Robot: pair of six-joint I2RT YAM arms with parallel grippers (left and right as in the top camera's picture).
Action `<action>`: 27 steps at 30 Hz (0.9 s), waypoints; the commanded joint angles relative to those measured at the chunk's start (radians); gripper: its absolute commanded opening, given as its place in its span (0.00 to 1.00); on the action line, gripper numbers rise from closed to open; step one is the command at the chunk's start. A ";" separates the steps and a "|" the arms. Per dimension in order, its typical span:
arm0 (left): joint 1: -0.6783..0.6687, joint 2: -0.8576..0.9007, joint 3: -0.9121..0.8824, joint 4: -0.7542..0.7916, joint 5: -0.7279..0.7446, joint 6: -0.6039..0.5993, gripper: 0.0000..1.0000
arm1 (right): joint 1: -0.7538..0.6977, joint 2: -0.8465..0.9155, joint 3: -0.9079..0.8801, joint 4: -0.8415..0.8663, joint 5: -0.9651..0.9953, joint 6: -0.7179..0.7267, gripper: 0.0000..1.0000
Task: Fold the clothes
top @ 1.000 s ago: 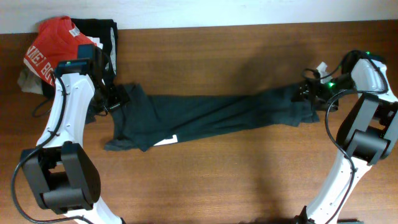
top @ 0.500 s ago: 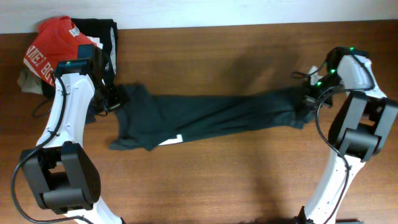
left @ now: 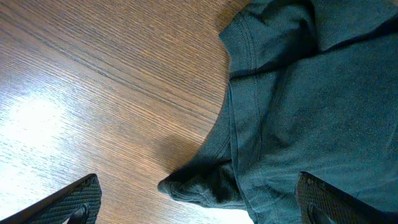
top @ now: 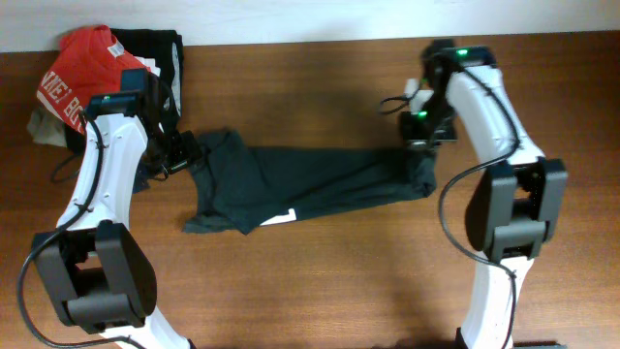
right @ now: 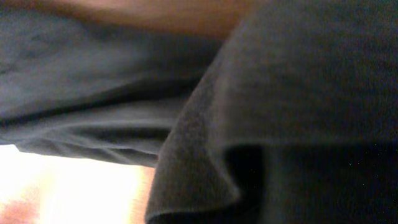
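Observation:
The clothes, a dark navy-teal T-shirt (top: 310, 179), lie bunched in a long strip across the wooden table (top: 320, 281). A small white patch (top: 281, 217) shows at the shirt's front edge. My left gripper (top: 184, 150) is at the shirt's left end. In the left wrist view this gripper (left: 202, 205) is open, its fingertips (left: 78, 202) wide apart over a rolled hem of the shirt (left: 298, 112). My right gripper (top: 423, 141) is shut on the shirt's right end, which hangs from it. Dark cloth (right: 124, 93) fills the right wrist view and hides the fingers.
A red shirt with white letters (top: 77, 73) and a black garment (top: 155, 48) are piled at the back left corner, just behind my left arm. The table's back edge runs along the top of the overhead view.
My right gripper has shut on the shirt's right end and carried it left and toward the back. The strip of cloth is now shorter. The left gripper stays open in place.

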 commanded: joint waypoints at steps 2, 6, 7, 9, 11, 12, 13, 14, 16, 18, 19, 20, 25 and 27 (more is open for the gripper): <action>-0.006 -0.004 -0.003 -0.007 0.008 -0.002 0.99 | 0.089 0.006 -0.092 0.039 0.008 -0.005 0.22; -0.006 -0.004 -0.003 -0.005 0.008 -0.002 0.99 | 0.133 0.005 -0.126 0.046 0.016 -0.005 0.99; -0.006 -0.004 -0.003 -0.005 0.008 -0.002 0.99 | 0.131 0.003 -0.117 0.034 0.024 -0.005 0.99; -0.006 -0.004 -0.003 -0.006 0.008 -0.002 0.99 | 0.098 0.003 -0.069 -0.011 0.056 -0.005 0.99; -0.006 -0.004 -0.003 -0.005 0.008 -0.002 0.99 | 0.045 0.003 -0.001 -0.057 0.092 -0.005 0.99; -0.006 -0.004 -0.003 -0.005 0.008 -0.002 0.99 | 0.013 0.003 0.031 -0.074 0.094 -0.005 0.99; -0.006 -0.004 -0.003 -0.005 0.008 -0.002 0.99 | -0.030 0.002 0.067 -0.094 0.093 -0.004 0.99; -0.006 -0.004 -0.003 -0.005 0.008 -0.002 0.99 | -0.051 0.002 0.080 -0.101 0.093 -0.005 0.99; -0.006 -0.004 -0.003 -0.005 0.008 -0.002 0.99 | -0.140 0.003 0.091 -0.100 0.094 -0.006 0.99; -0.006 -0.004 -0.003 -0.005 0.008 -0.002 0.99 | -0.206 0.010 0.056 -0.065 0.052 -0.042 0.99; -0.006 -0.004 -0.003 -0.005 0.008 -0.002 0.99 | -0.227 0.010 0.026 -0.042 -0.005 -0.069 0.99; -0.006 -0.004 -0.003 -0.005 0.008 -0.002 0.99 | -0.240 0.010 0.001 -0.023 -0.056 -0.085 0.99; -0.006 -0.004 -0.003 -0.003 0.008 -0.002 0.99 | -0.246 0.010 -0.218 0.172 -0.246 -0.179 0.99; -0.006 -0.004 -0.003 -0.001 0.008 -0.002 0.99 | -0.232 0.010 -0.298 0.251 -0.303 -0.179 0.99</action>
